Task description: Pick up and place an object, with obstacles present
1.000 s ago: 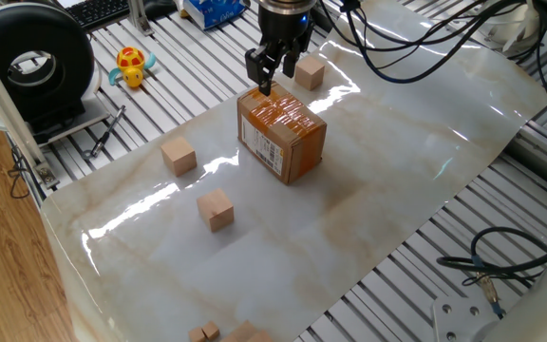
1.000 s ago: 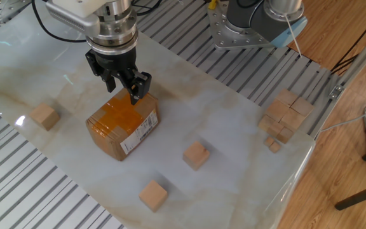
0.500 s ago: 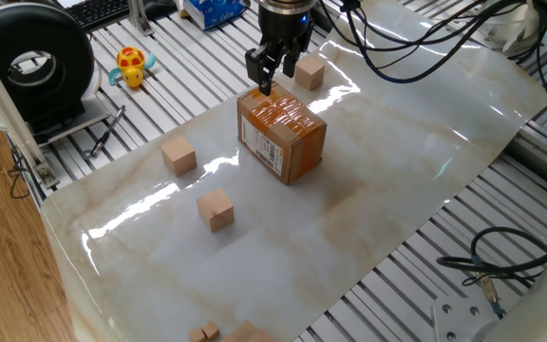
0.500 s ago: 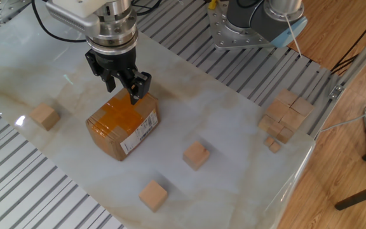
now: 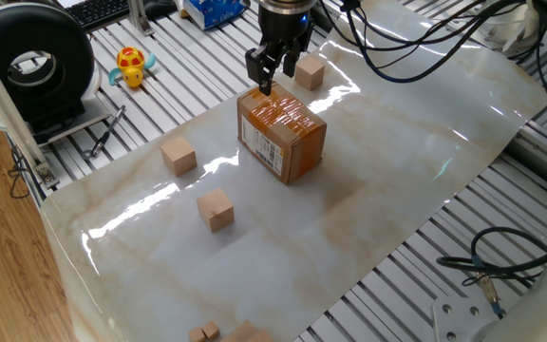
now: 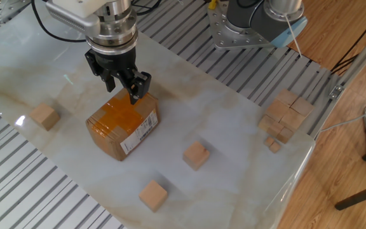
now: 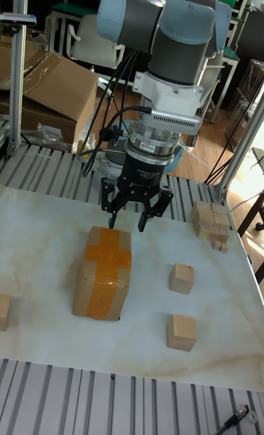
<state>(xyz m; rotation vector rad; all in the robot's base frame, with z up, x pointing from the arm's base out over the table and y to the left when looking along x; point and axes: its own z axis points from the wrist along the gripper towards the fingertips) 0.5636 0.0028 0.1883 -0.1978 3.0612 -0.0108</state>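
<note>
The hand (image 6: 123, 81) hangs released and empty just above the cardboard box's (image 6: 123, 126) top edge. The nearest wooden cube (image 5: 310, 72) sits just beyond, toward the desk's (image 5: 416, 142) keyboard-side edge.

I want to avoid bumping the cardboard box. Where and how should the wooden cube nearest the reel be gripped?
Take that wooden cube from straight above, fingers on two opposite vertical faces. It sits flat and alone, well apart from the cardboard box, so every side looks free. The tool, open and empty, hangs over the box's far edge.
</note>
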